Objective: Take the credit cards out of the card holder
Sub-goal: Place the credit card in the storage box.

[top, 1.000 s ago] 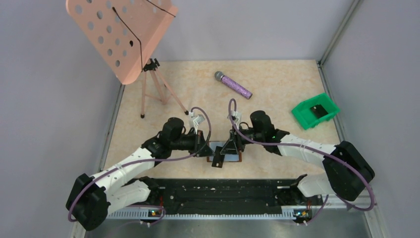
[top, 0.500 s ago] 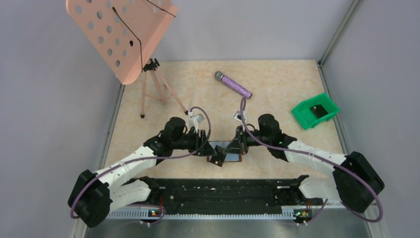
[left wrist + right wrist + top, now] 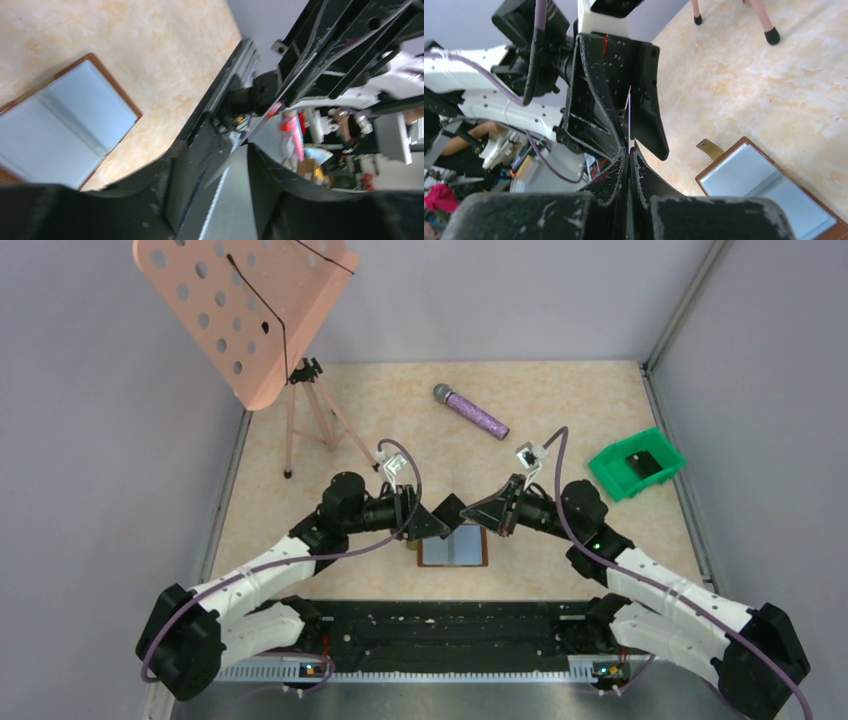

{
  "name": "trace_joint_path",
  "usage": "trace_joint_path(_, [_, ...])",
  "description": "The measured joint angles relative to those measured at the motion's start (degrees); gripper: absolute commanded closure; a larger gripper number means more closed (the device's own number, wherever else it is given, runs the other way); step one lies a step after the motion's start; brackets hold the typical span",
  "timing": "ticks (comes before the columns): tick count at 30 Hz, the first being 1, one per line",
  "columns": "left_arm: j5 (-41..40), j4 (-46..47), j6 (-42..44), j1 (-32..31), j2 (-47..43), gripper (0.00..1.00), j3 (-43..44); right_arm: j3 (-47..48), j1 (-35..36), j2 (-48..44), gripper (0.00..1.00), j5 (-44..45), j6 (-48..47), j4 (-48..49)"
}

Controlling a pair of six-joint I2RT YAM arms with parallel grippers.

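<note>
One card point(image 3: 449, 510) was out, clamped in the right pincer point(image 3: 629, 155); left pincer point(image 3: 428, 524) stood apart. The card holder point(image 3: 453, 548) lay open by the near edge of the worktop point(image 3: 560, 410), contents unclear.

The card holder point(image 3: 65, 125) runs off-frame, its lower part behind blurred fingers point(image 3: 75, 210).

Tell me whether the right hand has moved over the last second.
Yes. The right hand has moved upward, away from the brown leather card holder.
</note>
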Motion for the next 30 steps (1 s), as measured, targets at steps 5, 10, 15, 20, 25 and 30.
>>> trace_joint_path(5, [-0.5, 7.1, -6.1, 0.0, -1.5, 0.87, -2.1, -0.3, 0.0, -0.7, 1.00, 3.5, 3.3, 2.8])
trace_joint_path(10, [-1.1, 7.5, -7.9, -0.3, -3.7, 1.00, -2.3, -1.7, -0.3, -0.8, 0.73, 5.7, 3.2, 2.6])
trace_joint_path(15, [-1.8, 6.6, -6.8, -0.3, -5.6, 1.00, -2.3, -1.6, -4.0, 1.8, 0.53, -3.4, 0.2, -0.7])
trace_joint_path(20, [0.2, 4.4, -4.9, -0.1, -6.5, 1.00, -2.8, -0.4, -8.6, 3.7, 0.45, -14.1, -1.5, -3.5])
trace_joint_path(25, [3.0, 3.0, -3.9, -0.2, -7.1, 1.00, -4.2, 2.3, -8.9, 4.9, 0.37, -19.7, -2.5, -3.9])
trace_joint_path(30, [5.7, 2.6, -3.0, -0.2, -7.0, 1.00, -4.2, 4.0, -8.9, 8.3, 0.37, -22.8, -2.8, -4.1])
